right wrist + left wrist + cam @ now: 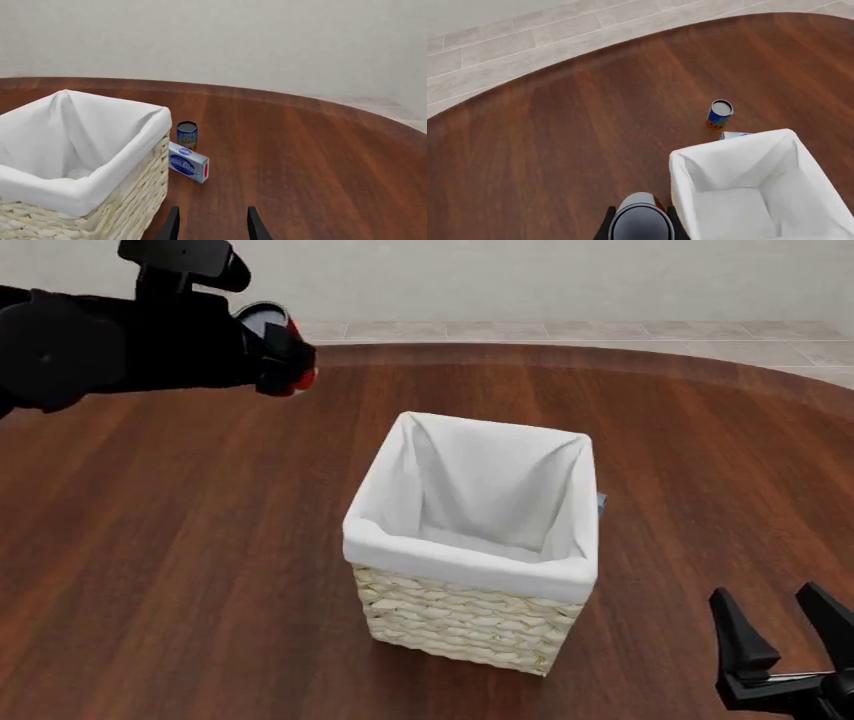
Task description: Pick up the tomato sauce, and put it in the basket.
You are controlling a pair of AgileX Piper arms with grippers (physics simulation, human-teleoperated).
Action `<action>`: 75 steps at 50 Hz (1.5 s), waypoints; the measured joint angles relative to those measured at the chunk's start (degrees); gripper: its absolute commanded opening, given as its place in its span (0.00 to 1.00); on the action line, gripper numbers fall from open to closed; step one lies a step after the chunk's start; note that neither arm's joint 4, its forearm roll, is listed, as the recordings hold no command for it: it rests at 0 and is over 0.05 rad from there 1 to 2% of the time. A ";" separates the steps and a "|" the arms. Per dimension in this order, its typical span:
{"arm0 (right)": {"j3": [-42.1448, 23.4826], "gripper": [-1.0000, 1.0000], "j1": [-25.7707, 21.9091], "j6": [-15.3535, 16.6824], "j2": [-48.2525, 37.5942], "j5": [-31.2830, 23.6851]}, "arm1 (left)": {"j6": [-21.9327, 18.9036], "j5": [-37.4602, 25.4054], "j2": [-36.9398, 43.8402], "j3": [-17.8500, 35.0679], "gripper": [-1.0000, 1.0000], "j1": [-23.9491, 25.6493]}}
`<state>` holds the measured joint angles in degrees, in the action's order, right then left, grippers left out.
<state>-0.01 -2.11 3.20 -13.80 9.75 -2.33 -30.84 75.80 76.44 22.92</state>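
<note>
Left jaws grip the tomato sauce [267,322]; basket [461,615] holds nothing.

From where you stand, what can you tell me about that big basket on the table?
The basket is square and tall, woven from pale wicker, with a white cloth liner folded over its rim. It stands upright on the wooden table and looks empty inside. A small blue-and-white box lies right beside one wall; whether they touch is unclear. Neither arm is touching it.

two cans [719,114] [274,328], one basket [461,620], one box [188,164].
</note>
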 measured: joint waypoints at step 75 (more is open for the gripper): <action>0.00 1.00 -0.08 -0.83 -0.95 0.70 | -1.40 3.83 3.48 -1.83 0.00 19.05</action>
<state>-0.01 -2.19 2.37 -14.75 10.45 -3.74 -27.01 79.29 74.61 41.98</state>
